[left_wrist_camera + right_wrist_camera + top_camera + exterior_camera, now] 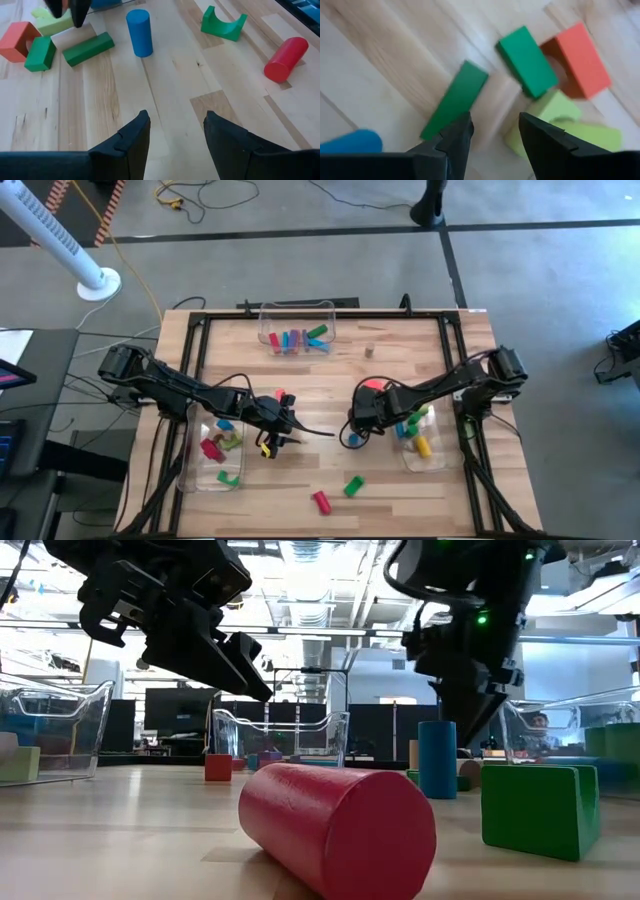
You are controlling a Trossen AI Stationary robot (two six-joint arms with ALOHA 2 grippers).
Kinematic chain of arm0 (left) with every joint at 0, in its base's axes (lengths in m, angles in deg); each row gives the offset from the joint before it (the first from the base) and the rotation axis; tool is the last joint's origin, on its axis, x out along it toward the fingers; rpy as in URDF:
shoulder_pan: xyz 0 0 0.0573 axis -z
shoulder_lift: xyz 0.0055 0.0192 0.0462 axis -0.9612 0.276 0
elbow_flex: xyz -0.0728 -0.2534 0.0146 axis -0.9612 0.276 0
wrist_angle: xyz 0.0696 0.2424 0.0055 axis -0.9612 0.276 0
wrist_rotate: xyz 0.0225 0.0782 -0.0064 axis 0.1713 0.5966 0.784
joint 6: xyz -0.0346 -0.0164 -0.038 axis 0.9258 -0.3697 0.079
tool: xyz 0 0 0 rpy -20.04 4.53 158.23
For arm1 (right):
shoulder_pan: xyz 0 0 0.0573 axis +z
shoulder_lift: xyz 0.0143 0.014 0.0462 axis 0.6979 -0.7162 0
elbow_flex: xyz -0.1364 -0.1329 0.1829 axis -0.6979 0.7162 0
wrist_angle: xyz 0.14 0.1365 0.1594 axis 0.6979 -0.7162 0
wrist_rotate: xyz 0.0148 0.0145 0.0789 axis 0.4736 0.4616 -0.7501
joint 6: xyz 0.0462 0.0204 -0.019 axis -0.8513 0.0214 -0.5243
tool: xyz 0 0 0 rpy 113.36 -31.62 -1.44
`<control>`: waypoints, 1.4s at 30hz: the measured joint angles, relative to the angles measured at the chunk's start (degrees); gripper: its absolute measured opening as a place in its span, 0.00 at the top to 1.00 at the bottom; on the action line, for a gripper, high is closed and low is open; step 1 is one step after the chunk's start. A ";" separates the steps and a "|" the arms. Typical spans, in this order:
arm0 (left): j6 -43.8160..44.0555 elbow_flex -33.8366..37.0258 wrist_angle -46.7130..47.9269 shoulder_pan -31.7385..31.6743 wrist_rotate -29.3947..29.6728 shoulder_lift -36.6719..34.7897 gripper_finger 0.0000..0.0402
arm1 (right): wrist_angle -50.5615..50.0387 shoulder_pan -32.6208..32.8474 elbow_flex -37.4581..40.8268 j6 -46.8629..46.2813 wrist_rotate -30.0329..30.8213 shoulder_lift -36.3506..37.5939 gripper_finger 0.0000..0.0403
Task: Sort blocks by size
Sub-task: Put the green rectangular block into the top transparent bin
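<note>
My left gripper (pixel 175 117) hangs open over bare wood near the table's middle (pixel 290 428), with nothing between its fingers. My right gripper (pixel 495 132) is open too, pointing steeply down above a cluster of blocks: a green bar (pixel 455 100), a green block (pixel 527 60), an orange block (pixel 580 57) and light green pieces (pixel 555 120). None of them is touched. A blue cylinder (pixel 350 440) stands upright beside my right gripper (pixel 352 428). A red cylinder (pixel 320 501) lies on its side and a green arch (pixel 353 485) rests near the front edge.
Three clear bins stand on the table: one at the left (pixel 192 480) and one at the right (pixel 432 464), each with several blocks, and one at the far middle (pixel 262 310) with several coloured blocks. A small tan block (pixel 369 351) sits apart toward the far side.
</note>
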 joint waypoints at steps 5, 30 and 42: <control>0.00 0.00 0.00 0.00 0.00 0.00 0.56 | -2.26 2.08 0.01 -2.80 -0.01 0.00 0.49; 0.15 0.00 0.00 0.00 0.01 0.00 0.56 | -14.60 7.61 -7.62 -5.18 -0.23 0.13 0.49; 0.00 0.00 -0.07 -0.02 0.02 0.00 0.56 | -4.13 -3.07 -9.89 22.79 -0.28 0.13 0.49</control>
